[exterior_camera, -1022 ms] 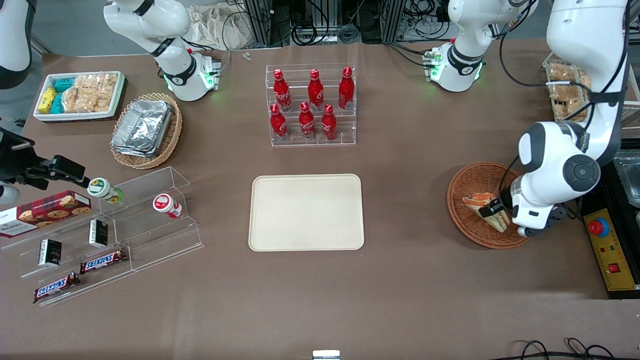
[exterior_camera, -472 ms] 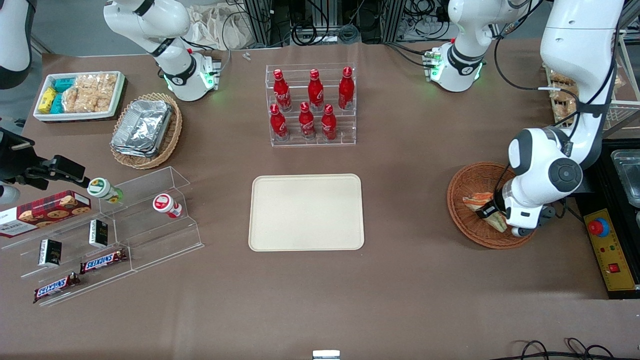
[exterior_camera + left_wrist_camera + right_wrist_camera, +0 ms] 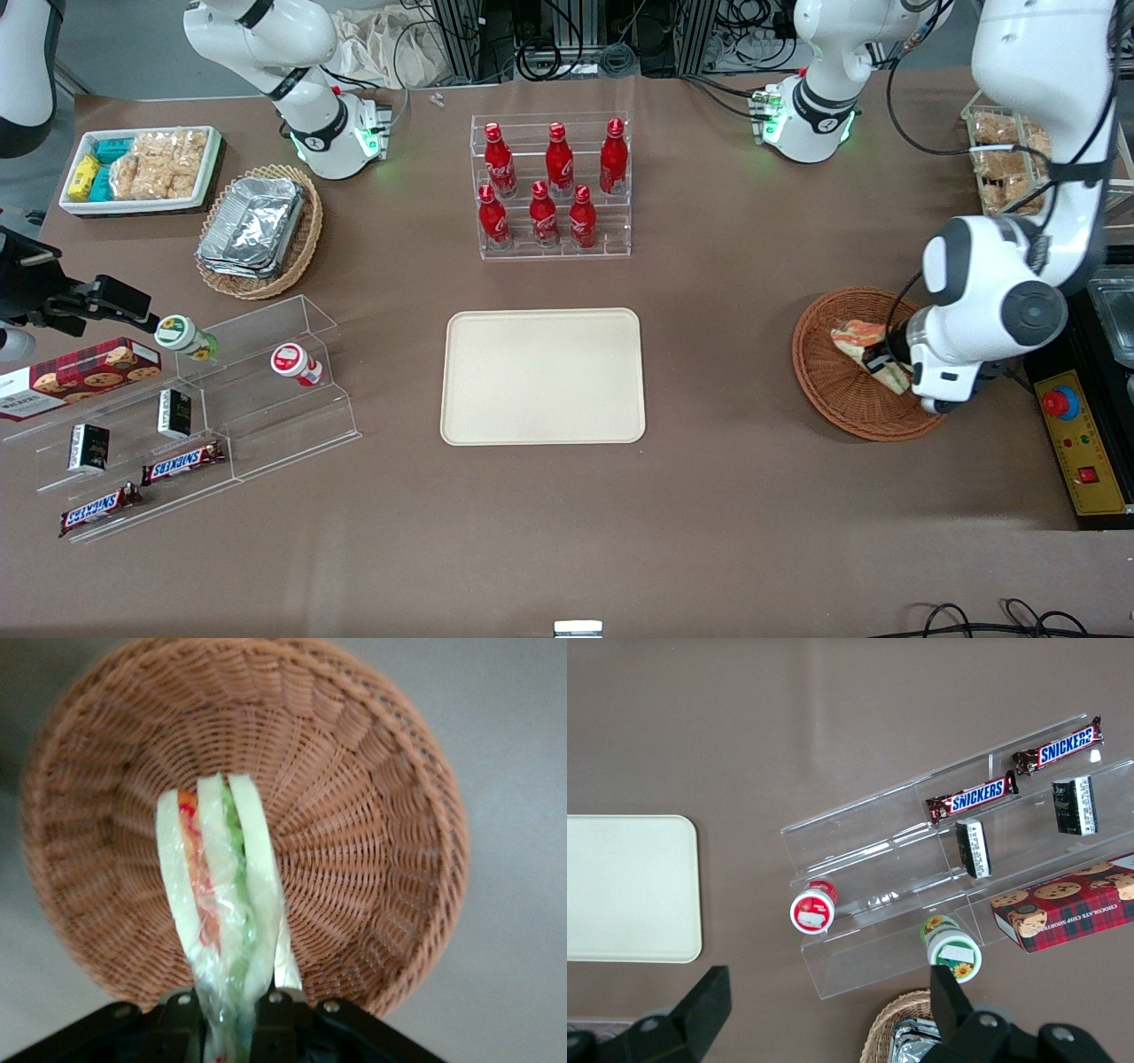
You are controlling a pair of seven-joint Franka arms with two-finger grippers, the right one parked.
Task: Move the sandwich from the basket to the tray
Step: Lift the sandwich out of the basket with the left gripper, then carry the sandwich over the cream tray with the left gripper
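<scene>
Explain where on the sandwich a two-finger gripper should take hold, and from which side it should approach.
Pinch across the flat bread faces at one end of the sandwich, approaching from above the basket. The thin wedge fits between the fingers, and the basket's raised rim hinders a sideways approach. The gripper is shut on it this way.

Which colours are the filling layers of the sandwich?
Orange-red and green between pale bread, clearest in the left wrist view: sandwich.

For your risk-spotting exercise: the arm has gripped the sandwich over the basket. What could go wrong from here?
The gripper pinches only one end of the sandwich, on slippery clear wrap, so it might slide out. Squeezed layers could deform. It hangs low over the basket, so moving toward the tray may snag the rim.
</scene>
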